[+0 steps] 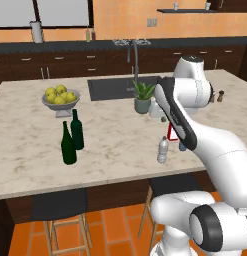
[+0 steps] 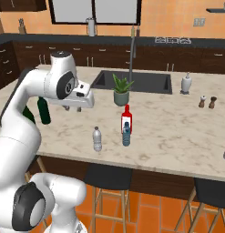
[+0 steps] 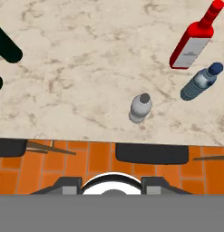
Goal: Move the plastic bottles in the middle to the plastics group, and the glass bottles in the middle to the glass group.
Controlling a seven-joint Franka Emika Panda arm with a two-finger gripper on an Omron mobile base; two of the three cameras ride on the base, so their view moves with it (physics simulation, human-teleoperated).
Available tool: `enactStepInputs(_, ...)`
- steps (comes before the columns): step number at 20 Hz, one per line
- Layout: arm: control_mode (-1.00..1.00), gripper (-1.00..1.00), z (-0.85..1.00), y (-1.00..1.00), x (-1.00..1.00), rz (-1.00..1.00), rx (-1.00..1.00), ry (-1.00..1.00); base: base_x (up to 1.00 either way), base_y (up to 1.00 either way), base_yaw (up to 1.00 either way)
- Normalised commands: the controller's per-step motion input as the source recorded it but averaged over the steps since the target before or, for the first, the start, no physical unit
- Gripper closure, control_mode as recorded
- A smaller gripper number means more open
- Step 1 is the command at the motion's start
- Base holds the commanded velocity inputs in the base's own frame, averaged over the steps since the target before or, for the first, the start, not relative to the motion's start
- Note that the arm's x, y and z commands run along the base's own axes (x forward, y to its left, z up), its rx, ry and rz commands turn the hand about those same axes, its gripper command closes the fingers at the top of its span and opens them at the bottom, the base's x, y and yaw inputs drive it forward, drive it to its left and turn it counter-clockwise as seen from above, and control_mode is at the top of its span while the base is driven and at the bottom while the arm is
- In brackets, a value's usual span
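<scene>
On the marble island, a clear-whitish plastic bottle (image 2: 97, 139) (image 1: 163, 150) (image 3: 141, 108) stands near the front edge. A blue-grey plastic bottle (image 2: 126, 134) (image 3: 199, 84) with a dark cap stands to its right, just in front of the red glass bottle (image 2: 126, 117) (image 3: 192, 43) with a white label. My arm partly hides these two in the left base view. Two tall dark green wine bottles (image 1: 69, 145) (image 1: 76, 130) (image 2: 43, 110) stand together at the left. My gripper (image 2: 72, 108) (image 3: 112, 186) hovers above the island's front edge, left of the clear bottle, open and holding nothing.
A potted plant (image 2: 121, 90) stands behind the red bottle, in front of the sink (image 2: 145, 82). A bowl of lemons (image 1: 60, 97) sits at the back left. A white soap dispenser (image 2: 186, 83) and two shakers (image 2: 207, 101) are at the right. Stools (image 2: 109, 175) stand under the front edge.
</scene>
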Motion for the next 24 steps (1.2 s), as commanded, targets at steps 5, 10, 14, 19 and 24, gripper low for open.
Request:
enactStepInputs(5,-1.0,-1.0,-0.19,-0.15,-0.04,-0.01,-0.08,0.05,0.0,0.0,0.0)
enactStepInputs(10,-1.0,-1.0,-0.52,-0.29,0.03,-0.01,-0.25,0.08,0.0,0.0,0.0)
enactStepInputs(14,-1.0,-1.0,-0.55,-0.09,0.45,0.0,-0.12,0.03,0.0,0.0,0.0)
enactStepInputs(19,-1.0,-1.0,-0.3,-0.21,0.61,0.0,0.1,0.05,0.0,0.0,0.0)
enactStepInputs(24,-1.0,-1.0,-0.41,-0.08,0.57,0.0,0.16,0.02,0.0,0.0,0.0)
